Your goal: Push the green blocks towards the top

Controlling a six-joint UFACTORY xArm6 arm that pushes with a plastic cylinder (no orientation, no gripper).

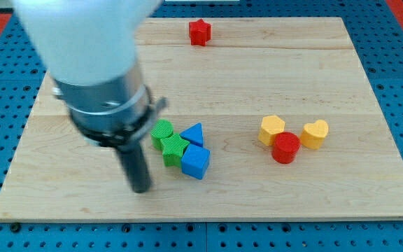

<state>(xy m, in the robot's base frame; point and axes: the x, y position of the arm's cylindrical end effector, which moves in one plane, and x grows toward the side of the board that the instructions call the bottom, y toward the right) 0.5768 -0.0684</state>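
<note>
A green round block [161, 132] and a green star block [173, 148] sit touching each other in the lower middle of the wooden board [215, 84]. A blue triangle block [193, 134] and a blue cube [195, 162] press against their right side. My tip [140, 189] rests on the board just left of and below the green star, a small gap away from it. The arm's body hides the board at the view's upper left.
A red star block [199, 32] lies near the top edge. At the right sit a yellow hexagon block [271, 129], a red round block [285, 148] and a yellow heart block [315, 134], close together. Blue pegboard surrounds the board.
</note>
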